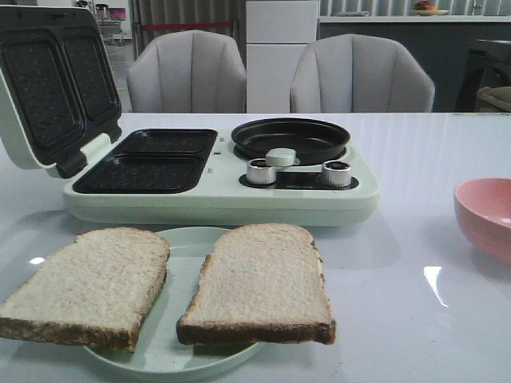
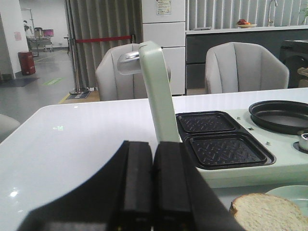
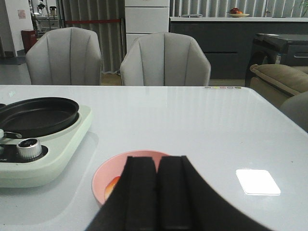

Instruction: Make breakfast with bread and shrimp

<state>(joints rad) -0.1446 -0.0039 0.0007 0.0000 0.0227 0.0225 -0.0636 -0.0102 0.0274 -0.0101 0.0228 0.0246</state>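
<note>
Two bread slices, pale with brown crusts, lie side by side on a pale green plate (image 1: 180,319) at the table's front: the left slice (image 1: 88,283) and the right slice (image 1: 259,283). The left slice's edge also shows in the left wrist view (image 2: 269,211). My left gripper (image 2: 153,149) is shut and empty, above the table to the left of the plate. My right gripper (image 3: 158,161) is shut and empty, just in front of a pink bowl (image 3: 103,175). A bit of the orange and white shrimp (image 3: 112,183) shows in that bowl; the fingers hide the rest. Neither gripper shows in the front view.
A pale green breakfast maker (image 1: 239,199) stands behind the plate, its lid (image 1: 48,88) raised at the left. It has two dark sandwich wells (image 1: 148,159), a round black pan (image 1: 290,137), a pale green knob (image 1: 280,156) and two silver dials. The pink bowl (image 1: 483,231) is at the right edge. Two grey chairs stand behind the table.
</note>
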